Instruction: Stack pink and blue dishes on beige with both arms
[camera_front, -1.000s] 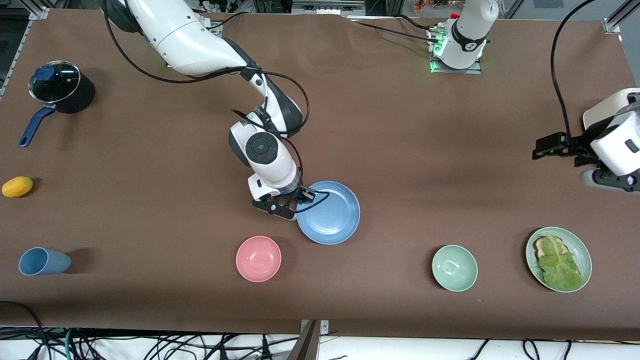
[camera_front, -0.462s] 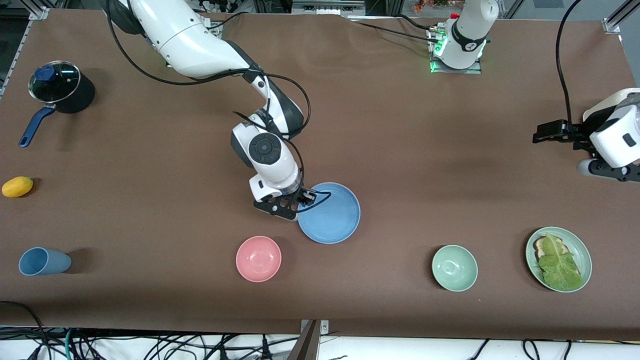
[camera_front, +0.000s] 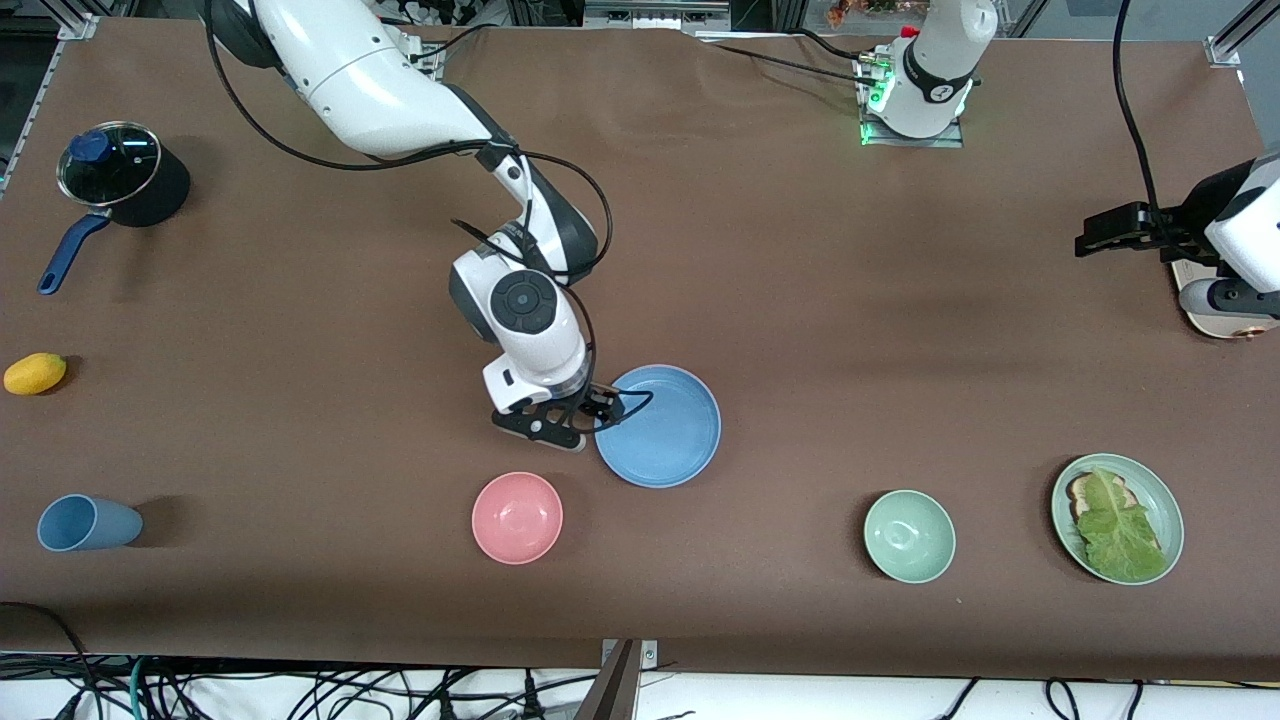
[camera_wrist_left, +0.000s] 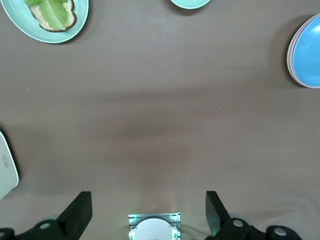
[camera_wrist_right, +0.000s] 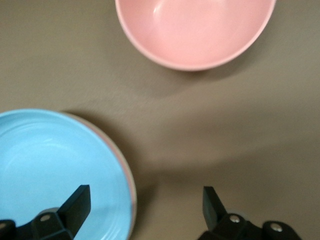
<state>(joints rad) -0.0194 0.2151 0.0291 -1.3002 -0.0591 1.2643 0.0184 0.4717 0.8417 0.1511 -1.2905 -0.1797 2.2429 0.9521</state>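
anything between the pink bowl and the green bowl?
Nothing: bare brown tabletop between the round pink bowl and the round pale green bowl, seen in the front view.

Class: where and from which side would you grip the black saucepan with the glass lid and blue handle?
Likely the long blue handle, from above, pinching across its narrow width. It juts clear of the black saucepan toward the front camera, while the lidded body looks too wide to clamp.

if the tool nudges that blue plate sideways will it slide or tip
Probably slide: the blue plate is wide and shallow, lying flat on a pink-rimmed plate beneath. Its smooth surface suggests it could slip off that stack. It looks rigid, unlikely to flex.
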